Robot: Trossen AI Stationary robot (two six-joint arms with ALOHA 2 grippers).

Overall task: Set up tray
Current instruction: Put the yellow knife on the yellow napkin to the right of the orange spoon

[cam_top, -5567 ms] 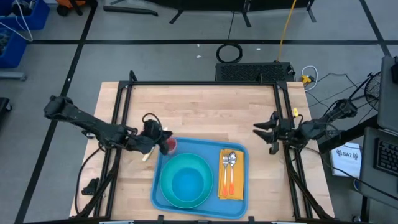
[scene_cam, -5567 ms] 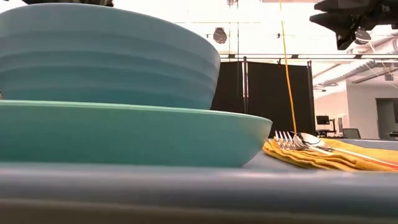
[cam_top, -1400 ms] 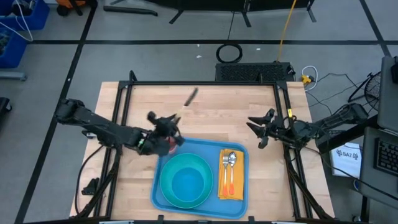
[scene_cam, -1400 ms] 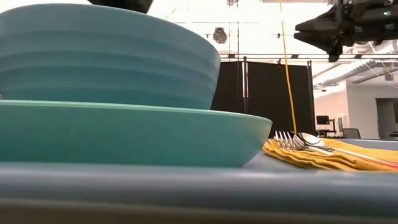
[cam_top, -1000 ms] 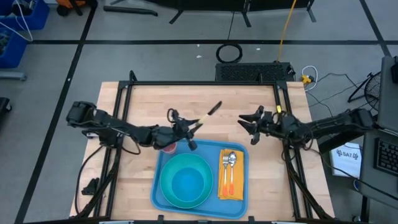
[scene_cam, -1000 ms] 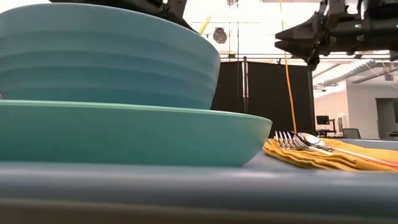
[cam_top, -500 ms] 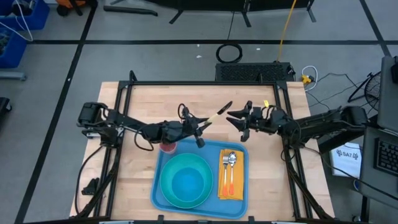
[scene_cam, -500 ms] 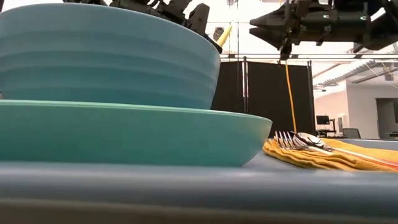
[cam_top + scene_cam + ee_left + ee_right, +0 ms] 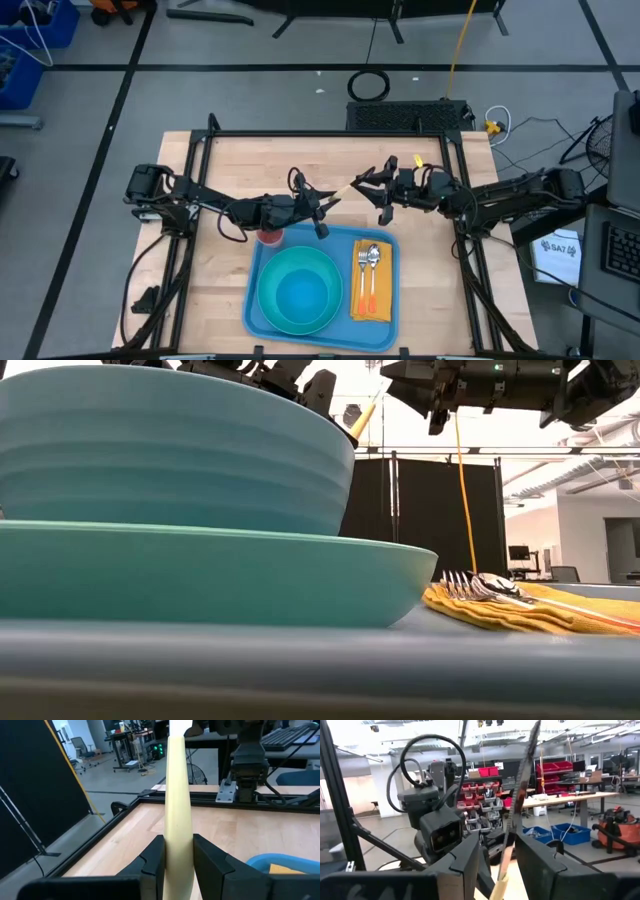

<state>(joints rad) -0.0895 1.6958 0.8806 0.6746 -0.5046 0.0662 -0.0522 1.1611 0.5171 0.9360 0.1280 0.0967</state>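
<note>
A knife with a cream handle [image 9: 176, 795] and a dark blade [image 9: 521, 785] is up in the air over the table's middle [image 9: 348, 186], beyond the blue tray [image 9: 385, 318]. My left gripper [image 9: 318, 206] is shut on its handle. My right gripper [image 9: 373, 194] is open, one finger on either side of the blade without touching it. On the tray sit a teal bowl [image 9: 298, 290] on a teal plate [image 9: 250, 575], and a yellow napkin [image 9: 370, 285] carrying a fork and spoon [image 9: 485, 588]. My left gripper pinches the knife's cream handle [image 9: 178, 851] between its two fingers [image 9: 154, 856], which lie across the handle. It comes level from the table's left. The knife is lifted clear, and its blade points toward the right arm and the table's far side.
A red cup [image 9: 270, 236] stands on the tray in its far left corner. Black frame rails [image 9: 325, 135] run along the table's left, right and far edges. Bare wood lies between the tray and the far rail.
My left gripper carried the knife toward the table's right and then held still over the middle. My right gripper travelled toward the table's left until its open fingers came around the blade's end.
</note>
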